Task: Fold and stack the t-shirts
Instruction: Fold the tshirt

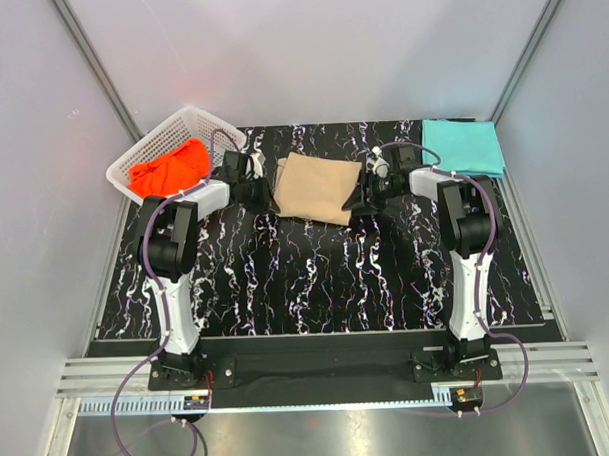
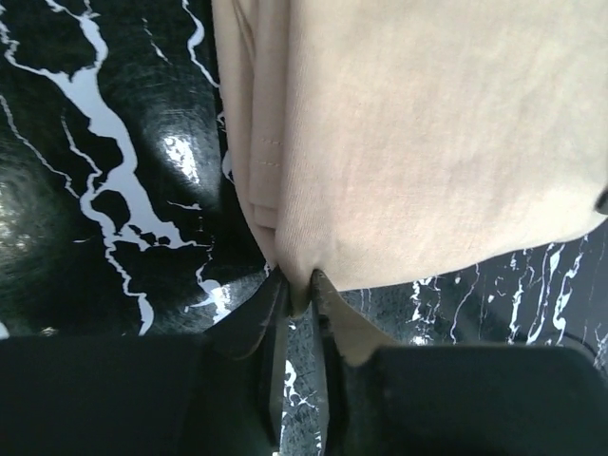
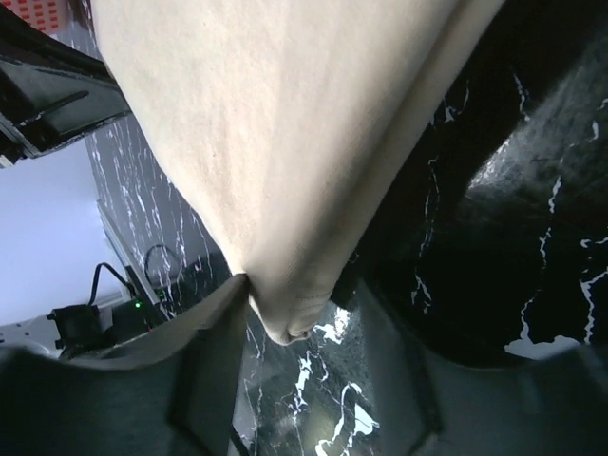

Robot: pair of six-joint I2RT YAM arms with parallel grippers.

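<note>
Soft tan t-shirt (image 1: 316, 188) lies folded rectangular on the glossy black, white-veined surface (image 1: 316, 278), left pincer (image 2: 301, 309) pinching its layered edge, right pincer (image 3: 299, 323) spread around its rounded corner.

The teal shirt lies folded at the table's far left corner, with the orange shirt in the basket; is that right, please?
Not quite: the top view shows the teal shirt at the far right corner. The orange shirt is in the basket, as you say.

One tan t-shirt (image 1: 316, 188); one teal t-shirt (image 1: 464, 145); one orange-red t-shirt (image 1: 169, 168); one basket (image 1: 147, 145)
</note>
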